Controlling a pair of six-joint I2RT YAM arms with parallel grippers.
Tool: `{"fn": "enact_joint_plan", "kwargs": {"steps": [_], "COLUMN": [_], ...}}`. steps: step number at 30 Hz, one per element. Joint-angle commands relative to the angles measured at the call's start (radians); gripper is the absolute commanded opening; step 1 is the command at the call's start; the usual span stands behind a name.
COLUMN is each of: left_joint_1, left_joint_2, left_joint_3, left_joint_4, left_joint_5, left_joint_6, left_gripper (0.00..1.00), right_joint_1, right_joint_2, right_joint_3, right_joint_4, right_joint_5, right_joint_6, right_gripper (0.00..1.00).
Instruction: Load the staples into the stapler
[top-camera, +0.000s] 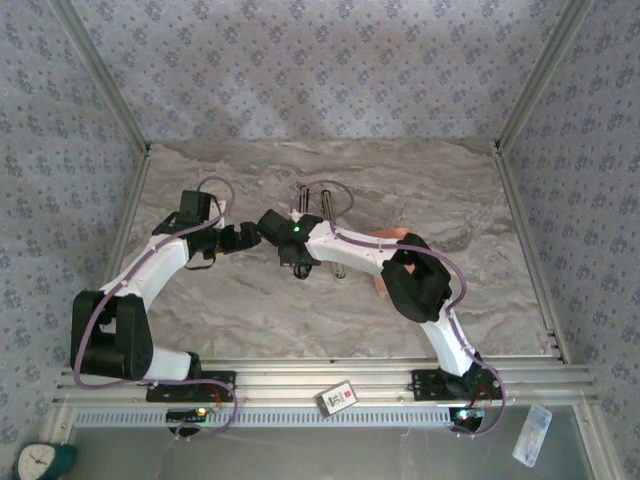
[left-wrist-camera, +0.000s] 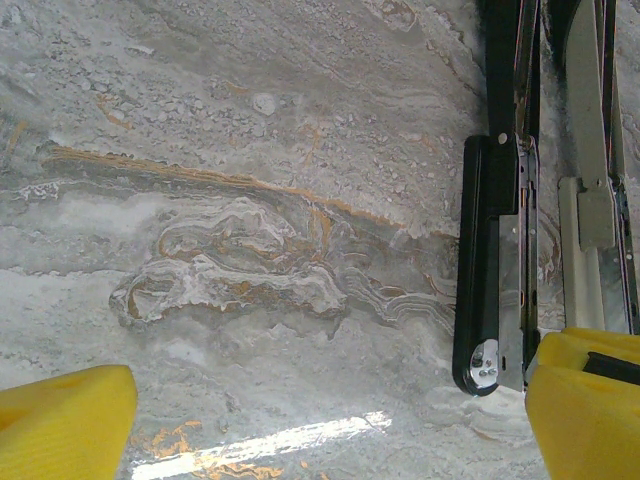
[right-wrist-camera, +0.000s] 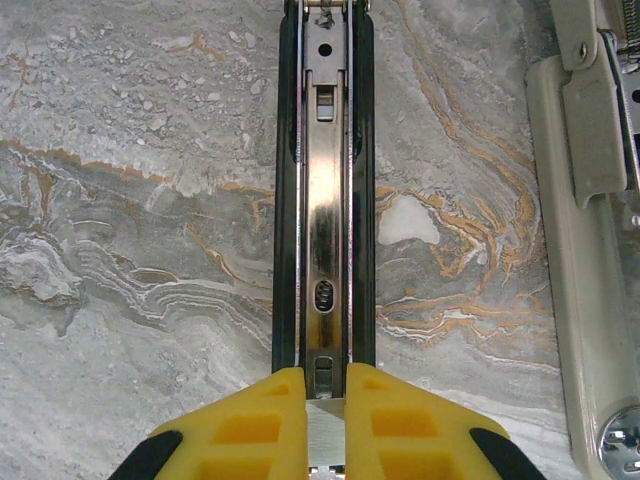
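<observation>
Two staplers, one black and one cream, lie swung open flat on the marble worktop (top-camera: 250, 300), just above the centre of the top view. In your right wrist view the black stapler (right-wrist-camera: 286, 200) runs straight up the middle of the frame, with the chrome magazine (right-wrist-camera: 324, 230) facing up between the black sides; the cream stapler (right-wrist-camera: 580, 300) lies alongside at the right edge, with a strip of bare marble between the two. Your right fingers (right-wrist-camera: 255, 425) sit at the bottom centre, drawn nearly together at the near end of the magazine, with a thin silvery strip (right-wrist-camera: 325, 425) pinched in the slit between them; you cannot tell whether that strip is staples or part of the magazine. Your left fingers (left-wrist-camera: 60, 420) stand wide apart, one in the lower left corner of the left wrist view and one in the lower right, holding nothing; bare marble lies between them. The lower-right finger sits just beside the rounded end of the black stapler; you cannot tell whether they touch.
</observation>
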Motion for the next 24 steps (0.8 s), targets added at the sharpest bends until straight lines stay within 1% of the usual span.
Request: {"fn": "enact_joint_plan", "kwargs": {"steps": [1, 16, 24], "left_joint_1": [0.010, 0.010, 0.010], "left_joint_2": [0.005, 0.007, 0.008], "left_joint_3": [-0.006, -0.007, -0.006], "left_joint_4": [0.006, 0.010, 0.010], "left_joint_5": [0.015, 0.016, 0.015], "left_joint_6": [0.010, 0.009, 0.009], "left_gripper": [0.99, 1.00, 1.00], "right_joint_1": [-0.003, -0.001, 0.000], "right_joint_2": [-0.004, -0.001, -0.002], "right_joint_3": [-0.013, -0.023, -0.026], "right_joint_4": [-0.021, -0.027, -0.035], "right_joint_5": [0.018, 0.001, -0.005], "right_joint_6": [0.008, 0.011, 0.011], "right_gripper": [0.13, 0.13, 0.16]}}
